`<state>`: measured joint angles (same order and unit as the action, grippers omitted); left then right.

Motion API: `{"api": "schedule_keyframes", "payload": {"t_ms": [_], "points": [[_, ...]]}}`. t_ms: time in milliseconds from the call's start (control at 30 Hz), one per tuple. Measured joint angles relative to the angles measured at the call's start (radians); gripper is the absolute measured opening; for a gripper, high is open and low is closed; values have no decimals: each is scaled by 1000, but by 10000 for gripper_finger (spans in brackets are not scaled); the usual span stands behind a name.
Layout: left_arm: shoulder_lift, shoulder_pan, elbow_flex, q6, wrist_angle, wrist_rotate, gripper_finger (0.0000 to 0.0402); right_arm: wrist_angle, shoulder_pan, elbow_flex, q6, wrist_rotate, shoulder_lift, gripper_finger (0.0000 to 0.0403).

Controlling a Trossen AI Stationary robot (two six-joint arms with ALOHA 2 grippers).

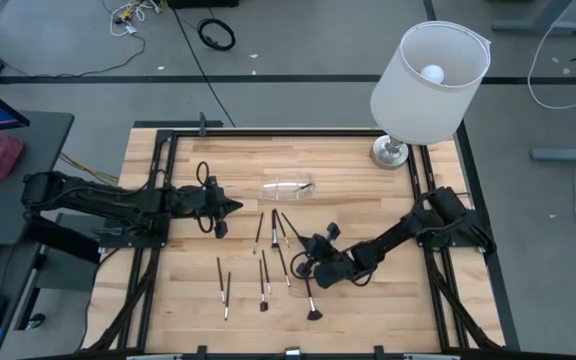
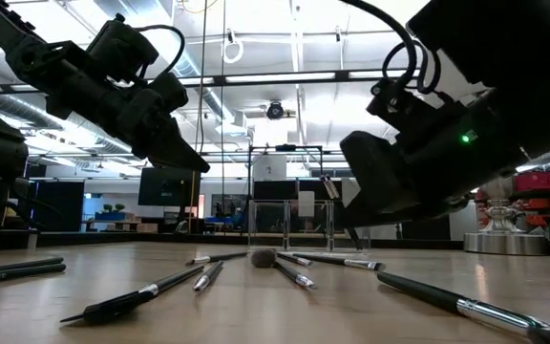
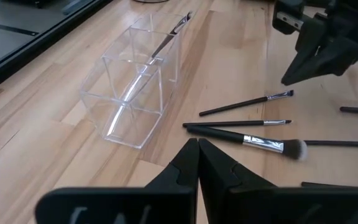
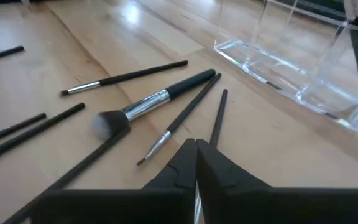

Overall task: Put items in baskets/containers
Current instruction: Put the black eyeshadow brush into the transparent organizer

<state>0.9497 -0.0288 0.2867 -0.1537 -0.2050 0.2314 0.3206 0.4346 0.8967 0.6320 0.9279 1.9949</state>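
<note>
Several thin dark-handled brushes (image 1: 264, 280) lie flat and scattered on the wooden table, among them a fluffy-headed one (image 4: 142, 107) and a fan-shaped one (image 1: 313, 315). The clear container (image 1: 288, 188) stands upright farther back, with one brush (image 3: 169, 37) inside it. My right gripper (image 4: 196, 146) is shut and hangs low over the brushes near the table's middle, pointing toward the container. A thin handle (image 4: 219, 118) ends just past its tips. My left gripper (image 3: 197, 142) is shut and hovers above the table, left of the container.
A lamp with a white shade (image 1: 428, 85) and a metal base (image 1: 390, 152) stands at the far right corner. Black frame rails (image 1: 158, 230) run along both side edges. Bare wood shows at the near edge and the far left.
</note>
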Motion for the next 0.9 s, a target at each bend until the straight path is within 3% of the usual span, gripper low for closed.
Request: {"api": "schedule_keyframes", "payload": {"t_ms": [367,667,900], "points": [[0,0,0,0,1,0,12,14,0,0,-8,-1,0,104],[0,0,0,0,3,0,12,22,0,0,74,-19,98,123],[0,0,0,4,8,0,12,65,3,2,117,24,152,125]]}}
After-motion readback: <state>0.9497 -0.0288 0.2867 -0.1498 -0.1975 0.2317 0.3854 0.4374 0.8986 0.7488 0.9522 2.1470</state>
